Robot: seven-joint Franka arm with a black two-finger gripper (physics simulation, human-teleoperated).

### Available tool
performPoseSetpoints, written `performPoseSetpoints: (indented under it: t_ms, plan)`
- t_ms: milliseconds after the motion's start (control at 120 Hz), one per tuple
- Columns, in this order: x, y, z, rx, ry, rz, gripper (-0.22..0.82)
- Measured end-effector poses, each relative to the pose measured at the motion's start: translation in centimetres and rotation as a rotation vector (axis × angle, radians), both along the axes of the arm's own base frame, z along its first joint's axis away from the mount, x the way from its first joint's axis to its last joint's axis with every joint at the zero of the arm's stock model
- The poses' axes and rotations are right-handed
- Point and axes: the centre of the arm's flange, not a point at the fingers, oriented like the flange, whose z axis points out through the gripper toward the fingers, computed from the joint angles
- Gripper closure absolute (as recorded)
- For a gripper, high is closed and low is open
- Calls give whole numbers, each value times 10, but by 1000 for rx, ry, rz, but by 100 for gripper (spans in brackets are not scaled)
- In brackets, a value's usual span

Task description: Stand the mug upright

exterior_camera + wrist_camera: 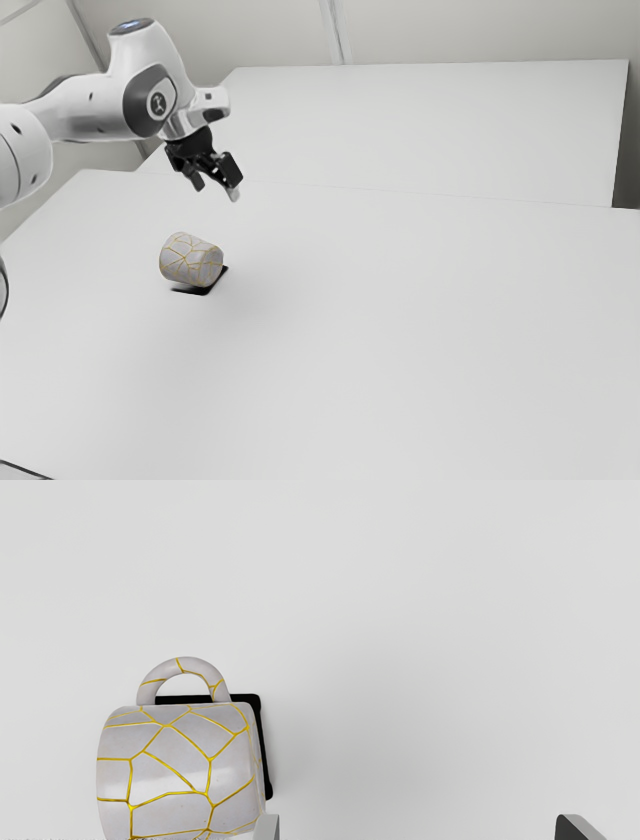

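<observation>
can't see into the mug (172,770) (lying on its side). hanging above the table (400,350), angled down, with fingers (234,194) spread wide.

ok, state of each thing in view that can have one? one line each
mug: on its side, not upright; contents can't be seen
black pad: flat, partly covered by the mug in view
gripper: open, empty, raised above the table

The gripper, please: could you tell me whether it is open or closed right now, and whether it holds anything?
Gripper: open, fingers apart, holding nothing; the mug lies on its side.
</observation>
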Motion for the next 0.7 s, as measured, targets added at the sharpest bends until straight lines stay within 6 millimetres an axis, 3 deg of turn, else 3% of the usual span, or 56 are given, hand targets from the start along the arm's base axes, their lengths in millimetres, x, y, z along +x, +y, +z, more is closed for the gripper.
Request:
performPoseSetpoints:
  t_ms: [125,333,550,700]
  plan:
    - [-5,13,-2,-16,4,16,0]
    - [-8,94,1,-126,-9,109,0]
    - [-9,195,-54,-307,86,181,0]
    - [-8,233,-94,-438,133,169,0]
